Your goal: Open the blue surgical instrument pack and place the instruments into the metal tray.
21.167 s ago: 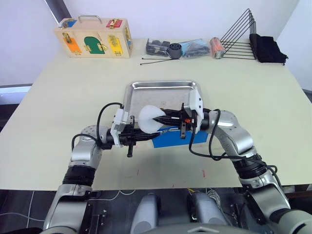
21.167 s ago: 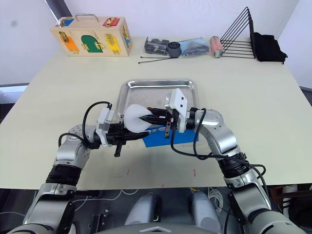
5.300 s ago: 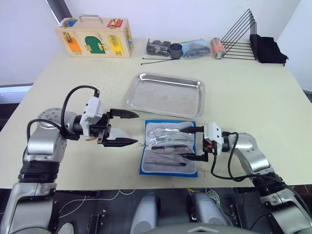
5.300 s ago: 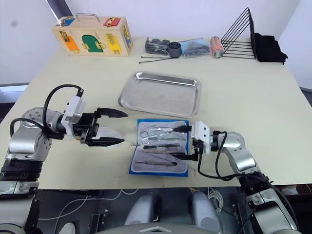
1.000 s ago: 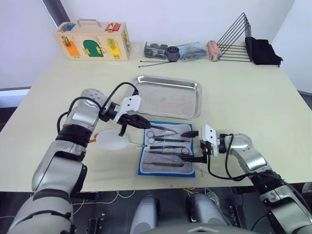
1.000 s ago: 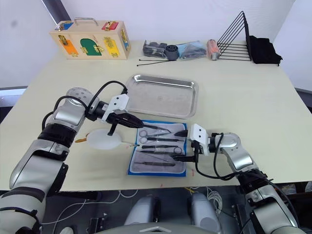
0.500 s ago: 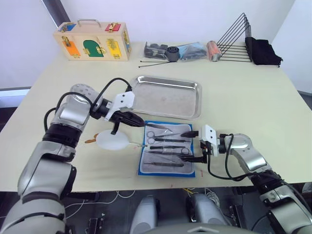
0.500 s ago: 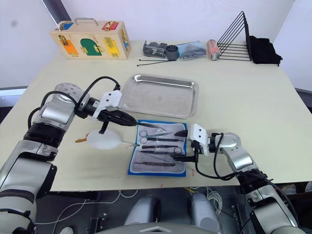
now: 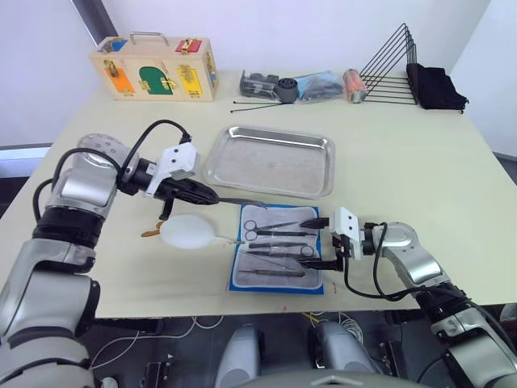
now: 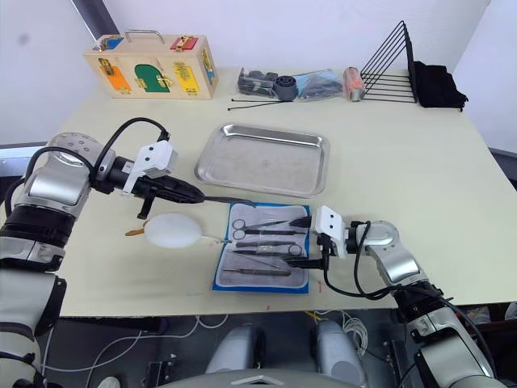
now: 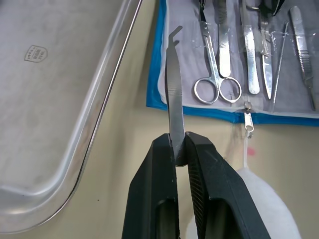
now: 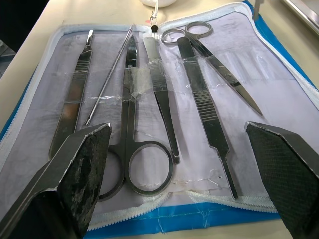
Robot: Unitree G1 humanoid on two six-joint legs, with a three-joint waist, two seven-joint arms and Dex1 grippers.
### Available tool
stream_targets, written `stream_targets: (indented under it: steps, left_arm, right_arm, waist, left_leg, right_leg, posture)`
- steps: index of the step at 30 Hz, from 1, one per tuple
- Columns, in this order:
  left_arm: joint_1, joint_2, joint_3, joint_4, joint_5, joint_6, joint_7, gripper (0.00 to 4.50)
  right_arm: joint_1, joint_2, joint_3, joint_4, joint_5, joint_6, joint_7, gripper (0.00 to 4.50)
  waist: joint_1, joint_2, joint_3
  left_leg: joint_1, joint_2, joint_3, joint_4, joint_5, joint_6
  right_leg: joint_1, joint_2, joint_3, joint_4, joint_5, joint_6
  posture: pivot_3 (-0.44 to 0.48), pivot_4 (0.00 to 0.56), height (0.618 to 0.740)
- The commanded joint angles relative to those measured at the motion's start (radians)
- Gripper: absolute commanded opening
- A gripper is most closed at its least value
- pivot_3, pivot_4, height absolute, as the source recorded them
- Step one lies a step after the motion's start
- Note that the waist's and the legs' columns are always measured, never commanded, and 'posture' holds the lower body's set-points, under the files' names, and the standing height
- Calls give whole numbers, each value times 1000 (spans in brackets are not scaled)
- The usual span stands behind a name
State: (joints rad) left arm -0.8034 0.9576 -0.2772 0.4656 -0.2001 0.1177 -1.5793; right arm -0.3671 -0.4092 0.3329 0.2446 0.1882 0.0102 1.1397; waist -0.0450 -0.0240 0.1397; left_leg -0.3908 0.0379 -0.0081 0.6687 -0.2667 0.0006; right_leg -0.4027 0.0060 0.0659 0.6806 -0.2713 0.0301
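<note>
The blue surgical instrument pack lies open near the table's front edge, grey lining up. Several instruments, scissors, forceps and a probe, rest in its clear sleeves. My left gripper is shut on one flat, thin metal instrument. The tool hangs level just above the table, its hooked tip over the pack's far left corner, in front of the metal tray, which is empty. My right gripper is open at the pack's right edge, its fingers spread wide and level with the instruments.
A white egg-shaped plush toy lies left of the pack, under my left gripper. Along the back edge stand a wooden latch box, bagged dark parts, black cable ties, a wire rack and black cloth.
My left gripper has drawn the thin tool leftward, out of the pack and away from it. The right arm has come down to the pack and opened its gripper.
</note>
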Motion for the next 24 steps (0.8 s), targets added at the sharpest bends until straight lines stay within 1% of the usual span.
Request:
stream_targets:
  steps: [1,5,8,11,15,19,24]
  left_arm:
    - [7,35,53,-43,-56,44,-35,65]
    - [10,1,146,-32,-113,131,27,65]
    - [11,-70,226,-36,-137,206,187,65]
    - [19,-124,277,-51,-121,237,331,65]
    - [30,-192,305,-69,-53,263,571,65]
    - [38,-255,318,-95,-12,300,746,65]
    - [36,-368,317,-172,30,497,983,65]
  right_arm:
    - [65,-21,78,109,-103,73,-15,4500]
    - [72,-21,78,104,-101,73,-16,4500]
    - [74,-21,79,106,-101,69,-15,4500]
    - [73,-22,78,106,-99,69,-16,4500]
    - [76,-25,78,103,-98,67,-15,4500]
    - [79,-28,77,98,-97,67,-13,4500]
    - [76,-32,75,103,-97,64,-11,4500]
  waist:
    - [0,0,0]
    - [0,-1,0]
    - [3,-1,-1]
    - [2,-1,-1]
    - [3,-1,-1]
    - [3,-2,-1]
    - [4,-2,-2]
  left_leg:
    - [0,0,0,0,0,0]
    - [0,0,0,0,0,0]
    - [2,0,0,0,0,0]
    - [7,0,-1,-1,-2,2]
    - [8,0,-3,-1,-2,3]
    - [8,0,-4,-1,-2,3]
    - [9,0,-4,-1,-2,2]
  right_leg:
    - [0,0,0,0,0,0]
    - [0,0,0,0,0,0]
    - [2,0,-1,-1,0,0]
    - [7,0,0,-1,-1,-1]
    - [7,-1,1,-1,-1,-1]
    - [8,-1,1,-1,-1,-1]
    - [9,-1,1,-1,-1,-1]
  posture:
    - [0,150,740]
    - [0,150,740]
    - [0,150,740]
    - [0,150,740]
    - [0,150,740]
    - [0,150,740]
    - [0,150,740]
